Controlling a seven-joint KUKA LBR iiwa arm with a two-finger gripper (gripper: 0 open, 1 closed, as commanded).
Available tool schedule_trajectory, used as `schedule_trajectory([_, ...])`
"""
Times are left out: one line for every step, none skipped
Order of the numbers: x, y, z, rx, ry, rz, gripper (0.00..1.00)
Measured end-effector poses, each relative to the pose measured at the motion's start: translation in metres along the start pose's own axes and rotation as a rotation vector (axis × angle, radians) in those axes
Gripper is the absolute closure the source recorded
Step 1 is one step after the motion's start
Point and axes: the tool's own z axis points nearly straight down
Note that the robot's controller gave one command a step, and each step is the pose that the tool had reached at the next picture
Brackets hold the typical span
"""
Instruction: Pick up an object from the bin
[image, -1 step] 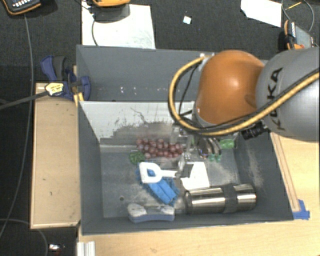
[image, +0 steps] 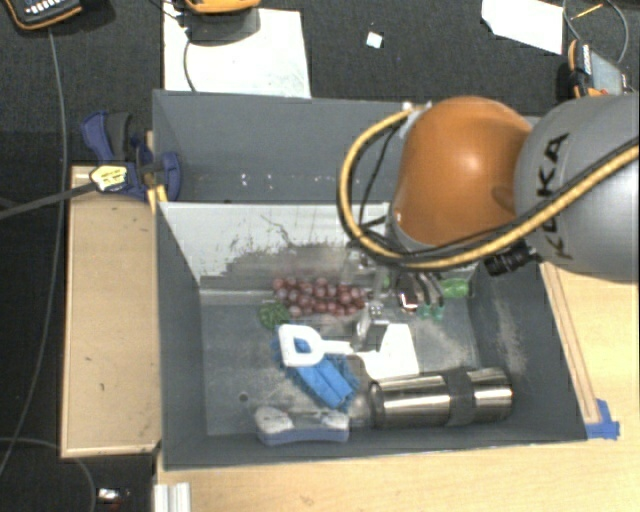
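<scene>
- Inside, the grey bin (image: 185, 340) holds a dark red grape bunch (image: 320, 294), a blue-and-white toy (image: 318, 368) and a steel cylinder (image: 440, 398).
- The tool (image: 385, 315) hangs just right of the grapes, over a white card (image: 398, 352); I cannot tell its grip.

The bin (image: 180, 330) is grey, the grapes (image: 318, 294) dark red, the scoop (image: 300, 348) white, the cylinder (image: 440, 395) silver with a dark band.

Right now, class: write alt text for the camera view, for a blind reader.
The robot's gripper hangs in a grey bin beside a bunch of dark red grapes. A white tool, blue pieces and a silver cylinder lie nearby.
</scene>
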Motion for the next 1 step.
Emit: schedule_trajectory([-0.0112,-0.0405,0.1160,0.000,-0.003,-0.186,0.00])
